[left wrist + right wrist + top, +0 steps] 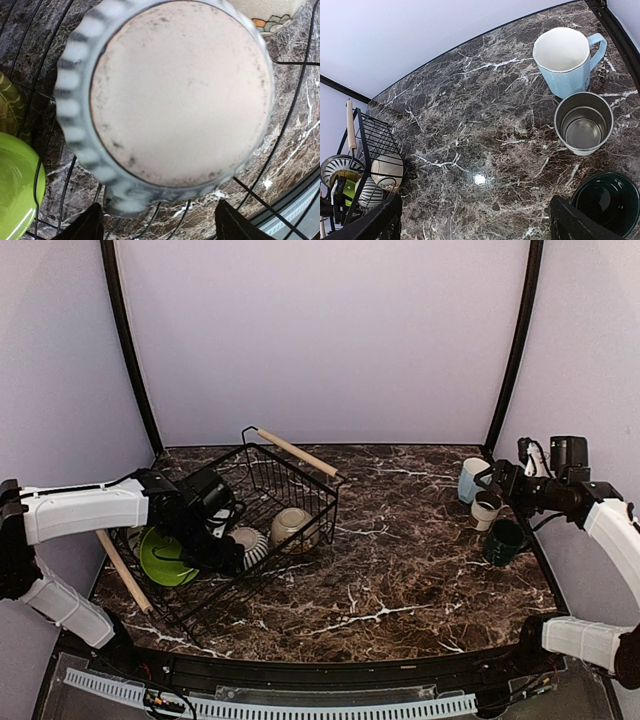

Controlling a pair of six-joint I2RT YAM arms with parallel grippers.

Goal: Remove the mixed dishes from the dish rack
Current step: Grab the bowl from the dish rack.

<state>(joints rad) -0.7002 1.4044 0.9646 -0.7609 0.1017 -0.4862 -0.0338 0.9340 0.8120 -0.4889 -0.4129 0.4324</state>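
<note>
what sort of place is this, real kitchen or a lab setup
Probably a robot test booth, not a kitchen: plain lilac walls close in a marble-look table, with a wire dish rack and a light blue cup set out.

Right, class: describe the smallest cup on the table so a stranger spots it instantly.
Far right of the marble table, three cups stand together. The small white cup is the middle one, between the light blue cup and the dark teal mug. Only it is silvery inside.
</note>
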